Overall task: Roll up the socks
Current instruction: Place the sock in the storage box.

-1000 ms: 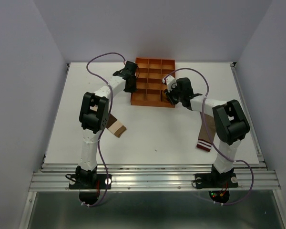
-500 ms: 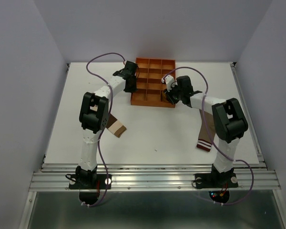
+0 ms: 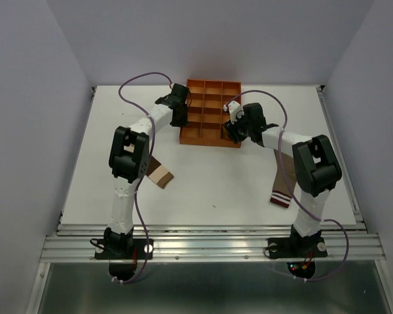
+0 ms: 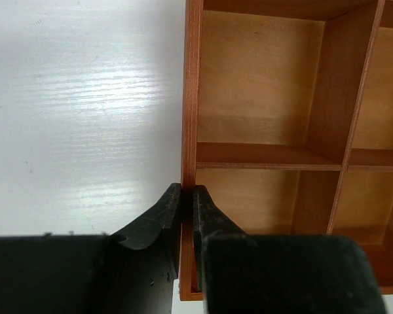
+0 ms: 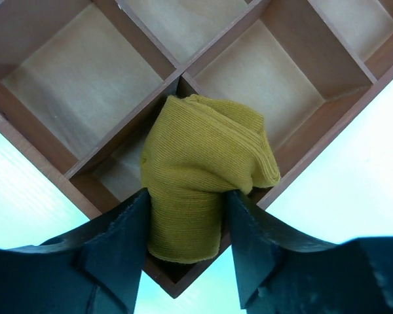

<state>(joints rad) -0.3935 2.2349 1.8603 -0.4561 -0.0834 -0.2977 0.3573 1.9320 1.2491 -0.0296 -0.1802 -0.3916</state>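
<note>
A rolled mustard-yellow sock (image 5: 203,144) sits in the near right corner cell of the orange gridded tray (image 5: 52,168). My right gripper (image 5: 187,203) has both fingers against its sides, opening. In the top view that gripper (image 3: 230,134) hides the sock. My left gripper (image 4: 188,196) is shut on the tray's left wall (image 4: 191,98), one finger outside and one inside; from above it (image 3: 181,121) stands at the tray's left side. A taupe-brown sock with a striped cuff (image 3: 283,196) lies flat by the right arm. A cream sock with tan bands (image 3: 158,173) lies partly under the left arm.
The tray (image 3: 209,142) stands at the back middle of the white table, its other cells showing bare wood. Purple cables loop above both arms. Grey walls close in the table on three sides.
The right gripper has shifted slightly further over the tray's near right corner with the yellow sock. The left arm and both flat socks have not moved.
</note>
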